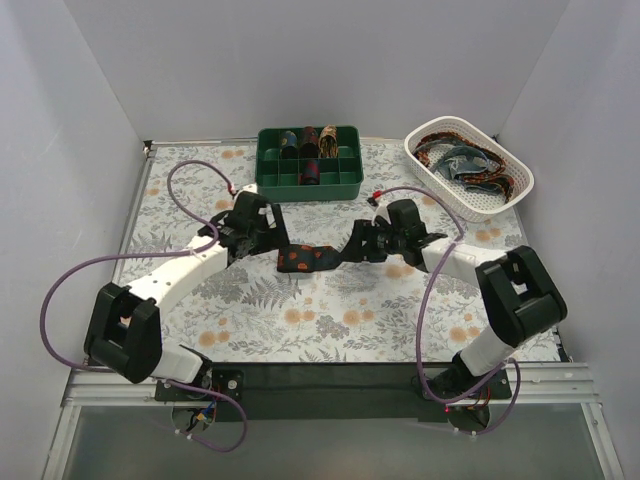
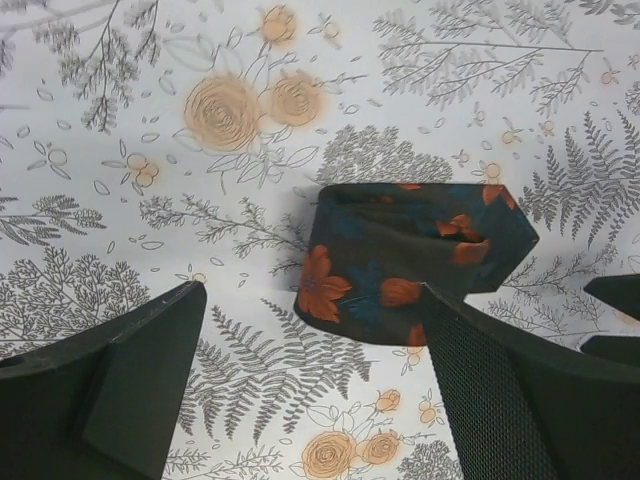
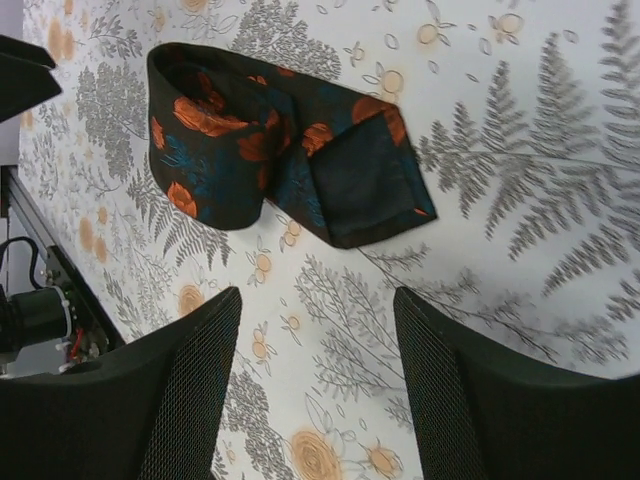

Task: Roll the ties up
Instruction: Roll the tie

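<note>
A dark tie with orange-red flowers (image 1: 312, 257) lies folded in a short flat bundle on the floral tablecloth between my two grippers. In the left wrist view the tie (image 2: 400, 255) lies just ahead of my open left gripper (image 2: 310, 300), whose right finger (image 2: 500, 400) overlaps its near corner. In the right wrist view the tie (image 3: 270, 150) lies ahead of my open, empty right gripper (image 3: 318, 300). In the top view the left gripper (image 1: 262, 232) is at the tie's left end and the right gripper (image 1: 365, 243) at its right end.
A green compartment tray (image 1: 309, 178) at the back centre holds several rolled ties. A white basket (image 1: 495, 195) at the back right holds loose ties. Purple cables loop around both arms. White walls close in the table.
</note>
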`<state>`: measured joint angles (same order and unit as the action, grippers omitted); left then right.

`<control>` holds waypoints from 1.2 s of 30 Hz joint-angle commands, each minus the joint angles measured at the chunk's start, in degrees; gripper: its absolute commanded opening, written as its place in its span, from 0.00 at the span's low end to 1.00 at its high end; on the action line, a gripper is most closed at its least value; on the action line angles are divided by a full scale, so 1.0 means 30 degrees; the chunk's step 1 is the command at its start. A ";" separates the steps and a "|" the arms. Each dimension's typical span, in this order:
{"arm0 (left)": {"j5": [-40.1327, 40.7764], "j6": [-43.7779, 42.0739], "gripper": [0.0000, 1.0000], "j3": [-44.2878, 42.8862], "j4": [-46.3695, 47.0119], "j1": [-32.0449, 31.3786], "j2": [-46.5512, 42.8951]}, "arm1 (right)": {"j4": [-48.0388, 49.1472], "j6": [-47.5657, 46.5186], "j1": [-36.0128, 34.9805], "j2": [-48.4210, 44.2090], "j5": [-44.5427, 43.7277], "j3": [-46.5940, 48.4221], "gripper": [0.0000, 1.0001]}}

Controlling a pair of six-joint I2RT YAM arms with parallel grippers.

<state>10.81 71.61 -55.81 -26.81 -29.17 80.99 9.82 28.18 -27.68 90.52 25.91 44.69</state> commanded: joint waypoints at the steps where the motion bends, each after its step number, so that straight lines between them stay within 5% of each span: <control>1: -0.4123 0.0240 0.81 0.1637 0.1901 0.1834 -0.1124 | 0.1646 0.1180 -0.1169 0.1373 0.0299 0.2003 0.59; 9: -0.8990 0.0650 0.81 0.4890 0.5417 0.3980 -0.0836 | 0.2321 0.2470 -0.2344 0.4219 0.0327 0.4379 0.58; 36: -1.1717 -0.0844 0.80 0.4776 0.7793 0.4186 0.2680 | 0.2409 0.2646 -0.2023 0.7853 0.2407 0.7194 0.31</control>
<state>-21.91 70.26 -40.86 -4.86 -16.95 88.07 15.35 35.86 -34.15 112.81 31.14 64.01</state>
